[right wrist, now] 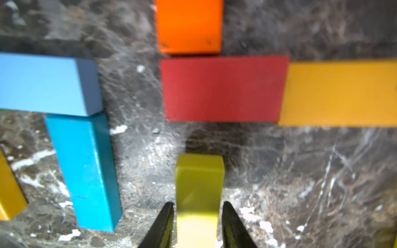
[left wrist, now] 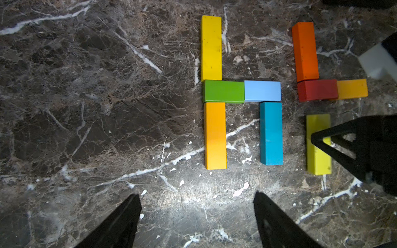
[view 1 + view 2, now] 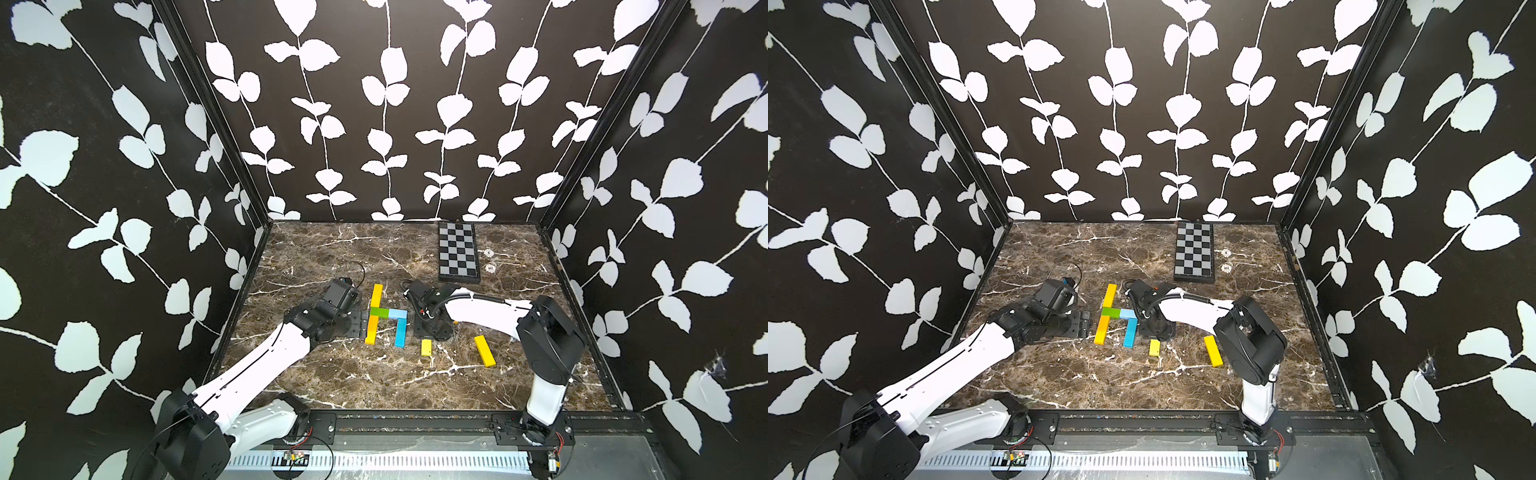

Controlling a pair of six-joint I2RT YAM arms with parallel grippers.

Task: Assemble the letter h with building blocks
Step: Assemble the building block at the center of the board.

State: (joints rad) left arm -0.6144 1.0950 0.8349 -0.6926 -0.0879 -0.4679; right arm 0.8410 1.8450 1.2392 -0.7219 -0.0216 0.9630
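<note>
On the worktop (image 3: 353, 386), two grippers flank a five-block h (image 2: 214, 135) at centre. The left gripper (image 2: 196, 206), at its 9 o'clock, is spread and empty. The right gripper (image 1: 197, 203), at 3 o'clock, is slightly parted astride one yellow block (image 1: 198, 176). There are ten blocks in all: three yellow, two amber, one each orange (image 2: 305, 51), red (image 2: 317, 90), green (image 2: 223, 92), blue (image 2: 271, 133), light blue (image 2: 262, 91).

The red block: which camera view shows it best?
The left wrist view: the red block lies there whole and sharp, next to the orange block and an amber block. The right wrist view shows it larger but blurred. In both top views the right arm hides it.
</note>
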